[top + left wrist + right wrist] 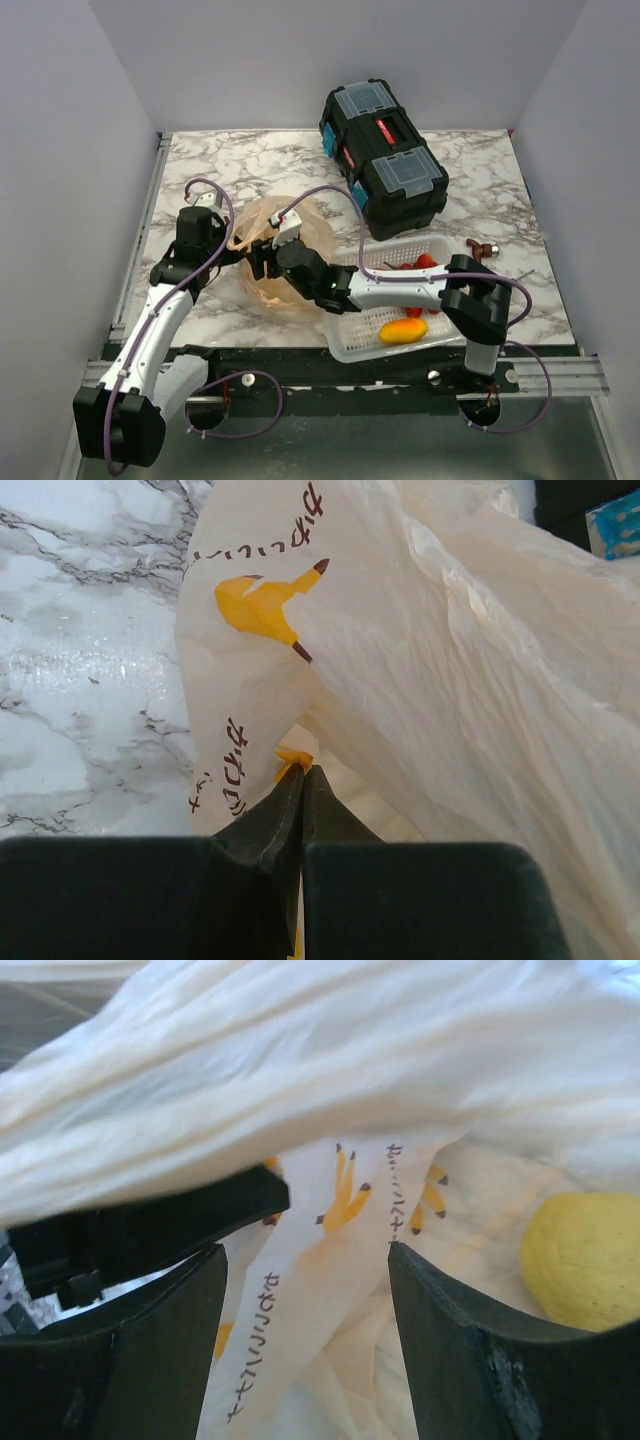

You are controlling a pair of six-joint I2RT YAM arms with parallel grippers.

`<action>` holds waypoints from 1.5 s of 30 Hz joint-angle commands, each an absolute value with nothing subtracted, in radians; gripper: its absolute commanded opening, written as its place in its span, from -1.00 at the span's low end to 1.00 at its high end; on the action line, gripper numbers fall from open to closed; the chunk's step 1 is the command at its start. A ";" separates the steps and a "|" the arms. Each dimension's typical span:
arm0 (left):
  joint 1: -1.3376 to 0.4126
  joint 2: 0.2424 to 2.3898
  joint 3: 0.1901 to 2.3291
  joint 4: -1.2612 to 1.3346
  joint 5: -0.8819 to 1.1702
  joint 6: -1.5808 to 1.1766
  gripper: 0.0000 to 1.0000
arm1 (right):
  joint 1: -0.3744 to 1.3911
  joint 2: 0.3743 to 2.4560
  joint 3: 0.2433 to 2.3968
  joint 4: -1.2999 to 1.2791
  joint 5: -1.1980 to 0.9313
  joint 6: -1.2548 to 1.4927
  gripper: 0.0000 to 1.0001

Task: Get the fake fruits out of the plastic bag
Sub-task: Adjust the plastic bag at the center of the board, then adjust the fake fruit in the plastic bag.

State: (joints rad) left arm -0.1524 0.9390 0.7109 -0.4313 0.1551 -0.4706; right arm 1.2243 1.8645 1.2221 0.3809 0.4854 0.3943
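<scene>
Inside the plastic bag [300, 1050], the yellow fruit [585, 1260] lies beside the spread right end effector [305, 1260].

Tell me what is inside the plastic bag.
A yellow lemon-like fruit lies inside the plastic bag, beside the open right gripper. Folds of plastic hide the rest of the inside.

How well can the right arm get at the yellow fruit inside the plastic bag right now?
Probably yes. The right end effector is open inside the plastic bag, and the yellow fruit lies uncovered just off to one side; the left end effector pinches the bag's edge.
</scene>
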 commanded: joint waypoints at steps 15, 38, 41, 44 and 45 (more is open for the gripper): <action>-0.153 0.873 0.667 -0.369 0.251 -0.466 -1.00 | 1.210 1.990 1.398 0.211 0.818 0.141 0.37; -0.156 0.910 0.681 -0.354 0.294 -0.485 -1.00 | 1.114 2.143 1.544 0.002 0.845 -0.097 0.87; -0.155 0.916 0.686 -0.351 0.298 -0.488 -1.00 | 1.108 2.154 1.556 -0.032 0.850 -0.099 0.96; -0.156 0.921 0.688 -0.347 0.300 -0.491 -1.00 | 1.102 2.189 1.589 -0.061 0.879 -0.113 1.00; -0.156 0.923 0.692 -0.352 0.301 -0.491 -1.00 | 1.099 2.205 1.606 -0.073 0.888 -0.112 1.00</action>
State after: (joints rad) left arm -0.1528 0.9142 0.6743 -0.3756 0.2714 -0.4816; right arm 1.1007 2.1433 1.5440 -0.0006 0.8318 -0.0902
